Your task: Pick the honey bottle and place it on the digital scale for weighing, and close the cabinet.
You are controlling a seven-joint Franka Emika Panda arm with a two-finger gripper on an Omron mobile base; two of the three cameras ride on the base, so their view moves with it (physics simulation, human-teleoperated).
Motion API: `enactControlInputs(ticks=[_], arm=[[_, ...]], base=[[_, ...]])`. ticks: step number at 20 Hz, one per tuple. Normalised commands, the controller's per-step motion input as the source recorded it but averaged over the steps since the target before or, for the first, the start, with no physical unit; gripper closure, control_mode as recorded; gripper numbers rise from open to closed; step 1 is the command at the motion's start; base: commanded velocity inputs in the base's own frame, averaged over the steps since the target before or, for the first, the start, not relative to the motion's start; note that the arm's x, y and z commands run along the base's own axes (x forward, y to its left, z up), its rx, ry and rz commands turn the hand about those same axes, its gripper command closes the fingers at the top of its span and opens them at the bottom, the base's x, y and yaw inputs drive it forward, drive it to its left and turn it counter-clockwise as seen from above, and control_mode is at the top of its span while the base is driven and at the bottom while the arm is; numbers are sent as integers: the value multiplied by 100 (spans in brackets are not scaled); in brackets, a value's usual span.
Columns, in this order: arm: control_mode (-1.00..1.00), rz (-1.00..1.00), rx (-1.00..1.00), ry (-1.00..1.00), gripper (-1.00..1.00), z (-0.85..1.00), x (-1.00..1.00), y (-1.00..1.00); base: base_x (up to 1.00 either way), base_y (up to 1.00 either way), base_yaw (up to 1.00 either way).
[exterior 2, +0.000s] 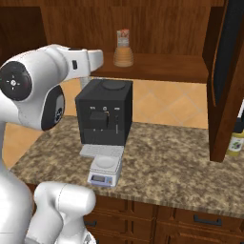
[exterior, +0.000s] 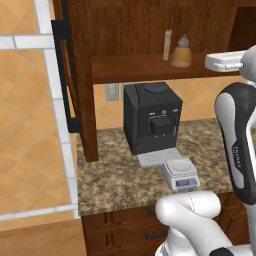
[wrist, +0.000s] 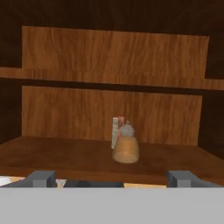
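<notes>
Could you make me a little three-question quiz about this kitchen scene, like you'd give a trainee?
1. True or false: the honey bottle already sits on the scale.
2. What stands right behind the bottle on the shelf? A) a mug B) a thin box C) a bowl
3. Fill in: the gripper's jaws are ____.

Key: 1 false, it is still on the cabinet shelf; 2 B; 3 open, with nothing between them.

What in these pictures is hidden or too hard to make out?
- Thin box: partly behind the honey bottle in the hand view; label too small.
- Scale display: digits too small in both base views.
- Yellow bottle: cut off by the right base view's edge and the cabinet door.
</notes>
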Motion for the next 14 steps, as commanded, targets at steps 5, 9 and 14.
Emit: enactControlInputs(ticks=[5, 9, 14], arm=[[-100, 0, 0, 0, -100, 0, 49, -26], [-100, 0, 0, 1, -100, 0, 48, -12], [-100, 0, 0, 5, -100, -5, 59, 0]], base=[[0, 0, 0], [0, 0, 0], [0, 0, 0]])
